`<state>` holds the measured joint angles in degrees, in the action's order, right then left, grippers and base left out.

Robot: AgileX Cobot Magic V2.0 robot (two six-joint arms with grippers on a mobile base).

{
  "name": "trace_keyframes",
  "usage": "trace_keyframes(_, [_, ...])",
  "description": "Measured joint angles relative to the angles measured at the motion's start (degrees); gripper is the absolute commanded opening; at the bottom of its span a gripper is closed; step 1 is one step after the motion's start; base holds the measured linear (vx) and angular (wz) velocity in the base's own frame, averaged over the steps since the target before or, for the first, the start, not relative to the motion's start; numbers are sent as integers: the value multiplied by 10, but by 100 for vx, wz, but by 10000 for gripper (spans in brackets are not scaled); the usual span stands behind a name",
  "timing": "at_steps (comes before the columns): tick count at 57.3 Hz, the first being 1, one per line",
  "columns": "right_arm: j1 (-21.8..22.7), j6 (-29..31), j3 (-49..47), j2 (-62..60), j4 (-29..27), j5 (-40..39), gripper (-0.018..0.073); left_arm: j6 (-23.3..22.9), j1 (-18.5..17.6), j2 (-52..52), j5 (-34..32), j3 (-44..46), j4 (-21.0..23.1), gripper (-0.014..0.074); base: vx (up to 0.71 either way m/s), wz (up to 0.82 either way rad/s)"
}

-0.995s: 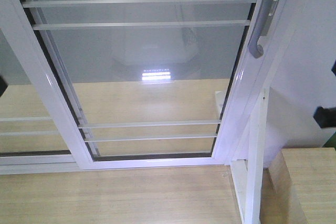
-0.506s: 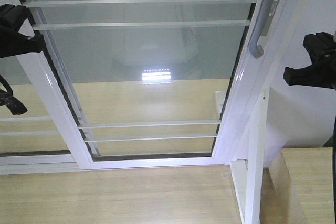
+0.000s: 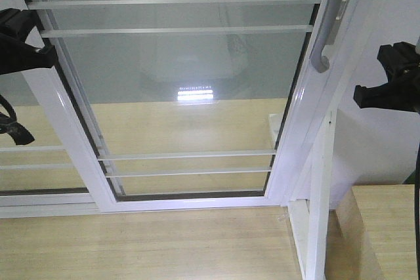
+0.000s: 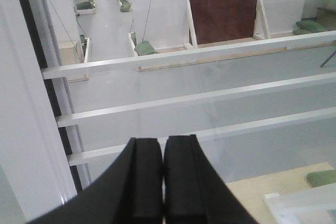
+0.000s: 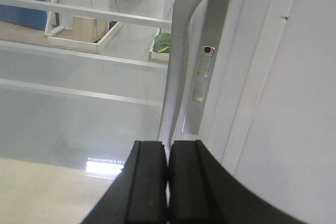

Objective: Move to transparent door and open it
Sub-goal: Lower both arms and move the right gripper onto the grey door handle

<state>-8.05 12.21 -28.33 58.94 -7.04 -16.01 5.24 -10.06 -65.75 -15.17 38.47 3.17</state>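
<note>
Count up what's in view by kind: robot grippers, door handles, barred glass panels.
Grippers: 2, the left gripper and the right gripper
Door handles: 1, the pull handle
Barred glass panels: 2, the transparent door and the handle-less panel
Total: 5

Right gripper (image 5: 168,153), matt black, and just ahead the pull handle (image 5: 175,66): smooth, satin silver-grey metal. The transparent door (image 3: 184,70) is clear glass, its white frame (image 3: 65,126) glossy. Beyond the matt black left gripper (image 4: 164,153), smooth white bars (image 4: 199,98). Below both, the floor (image 3: 144,240) is pale wood-grain with a faint sheen.
</note>
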Motion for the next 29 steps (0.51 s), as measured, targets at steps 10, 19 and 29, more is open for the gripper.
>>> trace_keyframes(10, [0,0,0,0,0,-1,462,0,0,0,0,0,0,421,0,0])
trace_keyframes(19, [0,0,0,11,0,-34,491,0,0,-6,0,0,0,436,0,0])
trace_keyframes(29, [0,0,0,57,0,-102,491,0,0,-25,-2,0,0,436,0,0])
